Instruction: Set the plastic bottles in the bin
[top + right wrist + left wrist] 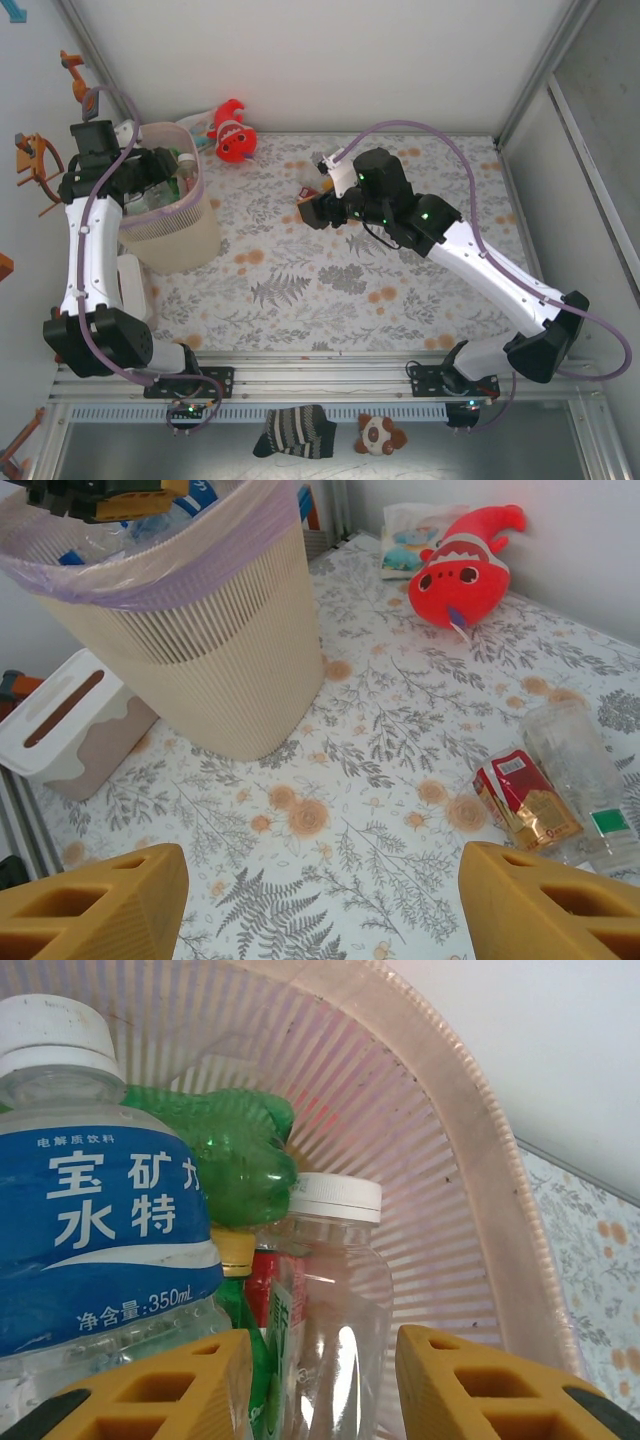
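The bin stands at the far left of the table, its ribbed wall curving behind a pile of plastic bottles. In the pile are a blue-labelled bottle with a white cap, a green one and a clear one with a white cap. My left gripper hangs open inside the bin rim, the clear bottle just beyond its fingers. My right gripper hovers open over bare tablecloth at mid-table. Just behind it lie a small red-and-gold box and a clear green-labelled bottle.
A red-orange fish plush lies by the back wall, with a small printed packet behind it. A white slotted box sits in front of the bin. Socks and a small toy lie below the front rail.
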